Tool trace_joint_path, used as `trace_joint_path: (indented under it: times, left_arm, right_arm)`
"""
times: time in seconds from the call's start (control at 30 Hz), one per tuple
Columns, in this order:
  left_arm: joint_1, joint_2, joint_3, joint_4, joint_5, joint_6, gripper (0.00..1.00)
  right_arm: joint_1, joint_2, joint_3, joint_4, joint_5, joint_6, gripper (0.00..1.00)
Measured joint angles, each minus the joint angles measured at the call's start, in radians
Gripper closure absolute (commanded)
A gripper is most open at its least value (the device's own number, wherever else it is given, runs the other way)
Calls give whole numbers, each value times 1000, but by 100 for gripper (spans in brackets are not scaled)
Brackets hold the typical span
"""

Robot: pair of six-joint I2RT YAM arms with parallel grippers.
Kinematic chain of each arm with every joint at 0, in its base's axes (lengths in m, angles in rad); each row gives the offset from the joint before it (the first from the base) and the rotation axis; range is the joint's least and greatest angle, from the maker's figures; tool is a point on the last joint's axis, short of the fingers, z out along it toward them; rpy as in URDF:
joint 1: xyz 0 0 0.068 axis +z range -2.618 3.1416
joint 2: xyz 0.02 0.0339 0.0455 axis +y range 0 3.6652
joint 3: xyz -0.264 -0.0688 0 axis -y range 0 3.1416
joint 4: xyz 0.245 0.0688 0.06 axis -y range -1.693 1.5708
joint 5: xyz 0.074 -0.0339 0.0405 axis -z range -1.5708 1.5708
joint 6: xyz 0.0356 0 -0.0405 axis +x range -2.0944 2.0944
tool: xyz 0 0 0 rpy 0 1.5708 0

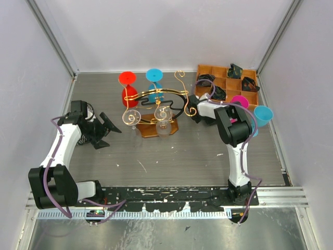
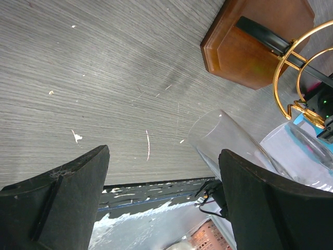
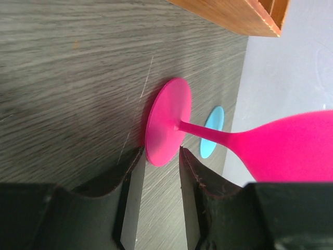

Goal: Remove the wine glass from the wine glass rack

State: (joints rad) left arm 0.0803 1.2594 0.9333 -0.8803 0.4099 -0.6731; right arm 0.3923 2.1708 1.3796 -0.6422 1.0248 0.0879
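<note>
On wine glass rack [image 1: 148, 130]: four glasses [image 1: 131, 115]; on table [image 1: 171, 156]: two

I saw an orange-brown compartmented wooden tray [image 1: 208, 67] at the far right corner of the grey table [image 1: 171, 156], with small black pieces [image 1: 237, 69] lying in several compartments.

White arm links [image 1: 62, 146], black joints [image 1: 54, 182], looping purple cables [image 1: 53, 121].
</note>
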Motion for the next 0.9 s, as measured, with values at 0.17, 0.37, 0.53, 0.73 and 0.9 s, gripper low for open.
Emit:
trace_joint_path:
  times: [0.17, 0.37, 0.53, 0.73, 0.9]
  left_arm:
    - [0, 0, 0, 0, -1, 3, 7]
    - [0, 0, 0, -8, -8, 13, 7]
    - [0, 0, 0, -8, -8, 15, 7]
    - [0, 0, 0, -8, -8, 15, 7]
    - [0, 0, 0, -8, -8, 15, 7]
  right_arm:
    - [-3, -34, 3, 5, -105, -12, 63]
    - [-4, -71, 35, 0, -269, -15, 59]
    - [-10, -93, 92, -2, -489, -6, 54]
    - [-74, -100, 146, -1, -859, 48, 7]
    - [-149, -101, 168, -48, -1026, 87, 7]
